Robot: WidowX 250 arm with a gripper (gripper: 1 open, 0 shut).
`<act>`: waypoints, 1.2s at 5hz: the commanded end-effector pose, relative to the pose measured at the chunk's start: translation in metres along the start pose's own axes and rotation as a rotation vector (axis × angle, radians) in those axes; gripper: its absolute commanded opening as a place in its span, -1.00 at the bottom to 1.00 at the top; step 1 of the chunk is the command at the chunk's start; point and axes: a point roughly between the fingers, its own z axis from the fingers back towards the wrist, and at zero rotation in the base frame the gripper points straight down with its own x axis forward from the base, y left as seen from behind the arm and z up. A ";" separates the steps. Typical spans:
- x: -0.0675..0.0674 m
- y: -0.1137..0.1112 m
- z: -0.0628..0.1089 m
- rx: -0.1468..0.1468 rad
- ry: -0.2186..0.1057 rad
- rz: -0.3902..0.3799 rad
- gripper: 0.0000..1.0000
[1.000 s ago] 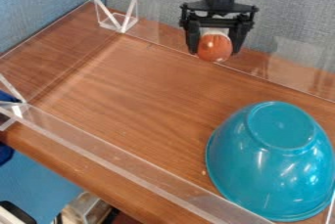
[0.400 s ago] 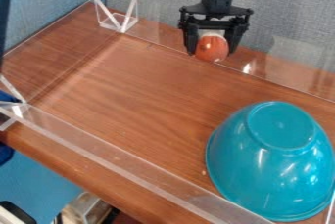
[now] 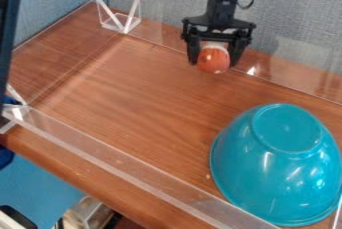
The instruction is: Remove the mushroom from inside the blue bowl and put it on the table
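Note:
The mushroom [image 3: 214, 59], small and orange-brown, is held above the table [image 3: 120, 83] near the far edge, close to the clear back wall. My gripper [image 3: 215, 57] hangs straight down over it, closed. Its black fingers [image 3: 191, 45] stand on either side of the mushroom, holding it. The blue bowl [image 3: 277, 163], large and glossy teal, stands at the front right corner, well apart from the mushroom and the gripper.
Low clear acrylic walls [image 3: 107, 163] run along the table's edges. A clear bracket [image 3: 120, 17] stands at the far left corner. A grey fabric backdrop rises behind the table.
The gripper has come down and shifted slightly left. The mushroom between its fingers now sits lower, still above the table.

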 end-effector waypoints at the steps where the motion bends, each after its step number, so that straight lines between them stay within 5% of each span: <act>1: 0.016 0.010 0.010 -0.020 -0.050 -0.014 1.00; 2: 0.022 0.012 0.001 -0.015 -0.051 -0.048 -1.00; 3: 0.016 0.012 -0.003 -0.015 -0.050 -0.028 -1.00; 5: 0.003 0.021 0.014 -0.020 -0.061 -0.117 -1.00; 6: 0.003 0.020 0.032 -0.046 -0.079 -0.143 -1.00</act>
